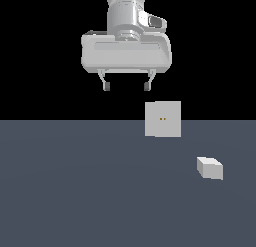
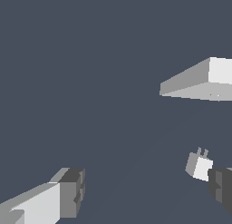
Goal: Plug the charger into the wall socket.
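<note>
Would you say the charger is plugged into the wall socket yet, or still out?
Out. The charger lies on the floor apart from the wall socket; its prongs show bare in the wrist view.

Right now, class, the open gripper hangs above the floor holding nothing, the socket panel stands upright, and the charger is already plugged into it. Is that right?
Not quite. The charger is not plugged in: the exterior view shows it lying on the floor, apart from the wall socket. The rest holds: the gripper hangs open and empty, and the panel stands upright.
</note>
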You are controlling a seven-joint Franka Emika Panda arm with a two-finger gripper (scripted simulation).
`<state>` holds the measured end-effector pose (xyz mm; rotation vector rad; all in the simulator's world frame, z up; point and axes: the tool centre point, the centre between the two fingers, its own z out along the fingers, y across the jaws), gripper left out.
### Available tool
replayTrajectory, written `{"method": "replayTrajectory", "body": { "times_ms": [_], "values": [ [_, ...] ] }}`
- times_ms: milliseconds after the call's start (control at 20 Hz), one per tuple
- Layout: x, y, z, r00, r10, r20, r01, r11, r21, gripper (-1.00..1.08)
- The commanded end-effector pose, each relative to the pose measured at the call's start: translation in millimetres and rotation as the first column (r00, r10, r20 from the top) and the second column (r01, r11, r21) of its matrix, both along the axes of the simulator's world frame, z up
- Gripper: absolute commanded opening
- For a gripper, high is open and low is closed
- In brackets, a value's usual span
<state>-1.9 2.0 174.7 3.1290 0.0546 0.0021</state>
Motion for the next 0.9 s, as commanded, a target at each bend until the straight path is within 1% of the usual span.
{"method": "replayTrajectory", "body": {
  "times_ms": [0, 400, 600, 850],
  "values": [
    [0, 0, 0, 1.0, 0.0, 0.0, 0.0, 1.0, 0.0, 1.0],
    [-3, -8, -5, 1.0, -0.013, 0.018, 0.013, 1.0, -0.001, 1.0],
    [-8, -17, -11, 0.999, -0.03, 0.042, 0.03, 1.0, -0.003, 1.0],
    [-15, -34, -22, 0.995, -0.06, 0.083, 0.061, 0.998, -0.004, 1.0]
  ]
}}
